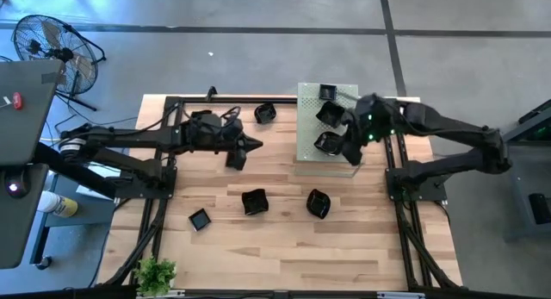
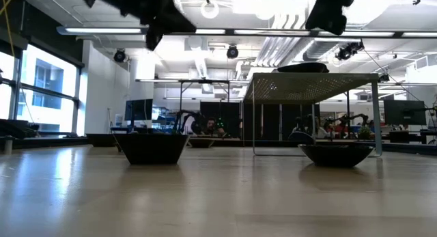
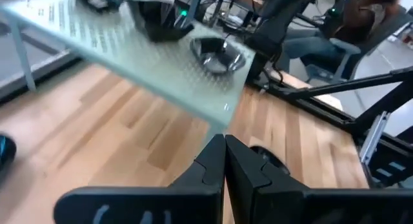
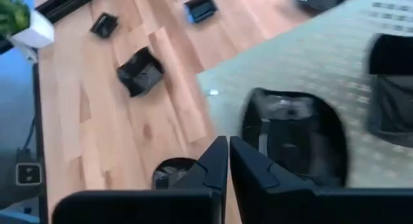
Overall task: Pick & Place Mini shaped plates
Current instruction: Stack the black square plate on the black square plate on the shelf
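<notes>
Three mini shaped plates are seen on the pale green perforated board (image 1: 328, 127) at the upper centre-right of the high view, the nearest of them, a round plate (image 1: 328, 143), lying at the board's lower edge just beside the right gripper (image 1: 351, 151). In the right wrist view the right gripper's fingers (image 4: 213, 162) are pressed together with nothing between them, directly above that plate (image 4: 290, 137). The left gripper (image 1: 252, 145) is held over the wood at the upper centre of the high view, its fingers (image 3: 222, 161) likewise closed and empty. Five more plates remain on the table (image 1: 275, 247): one (image 1: 265, 113) near the upper edge, a small square one under the left gripper, a crumpled-looking square plate (image 1: 254, 201), a rounded plate (image 1: 318, 203) and a small blue-tinted one (image 1: 200, 219) towards the lower middle. The chief risk is judged to be a knock: a closed gripper lowered or swung low over the raised board could push the round plate off its edge or shift the board itself. The board's edge is thought to stand in the way of a low approach from the table side. A fan (image 1: 52, 47) and a small plant (image 1: 155, 273) stand clear of the work.
</notes>
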